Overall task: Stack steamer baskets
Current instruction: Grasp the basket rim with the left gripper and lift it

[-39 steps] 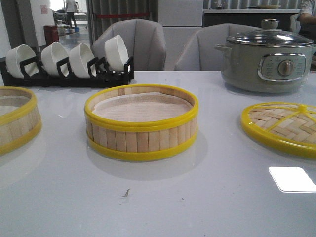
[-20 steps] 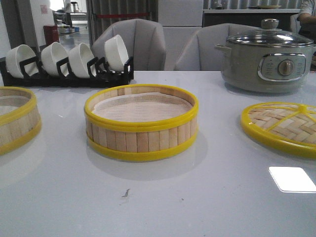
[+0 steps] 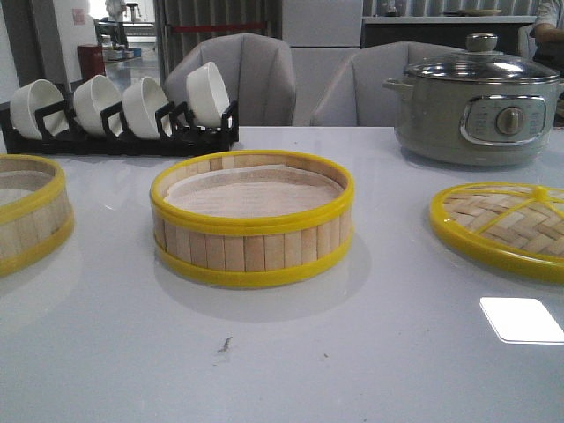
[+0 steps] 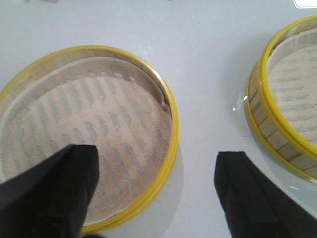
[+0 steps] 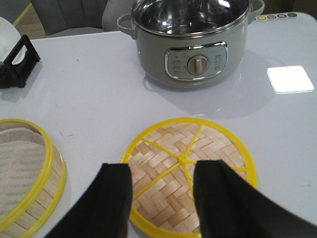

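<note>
2 round, shallow bamboo-slat steamer baskets with yellow rims sit apart on the white table [image 3: 370,352]: the middle basket [image 3: 252,220] at its centre, the left basket [image 3: 26,211] at its left edge. The left gripper [image 4: 156,193] hangs above the left basket's rim, its black fingers spread wide and empty. The right gripper [image 5: 161,198] hovers over the flat woven-bamboo lid [image 5: 190,171], parted, gripping nothing.
</note>
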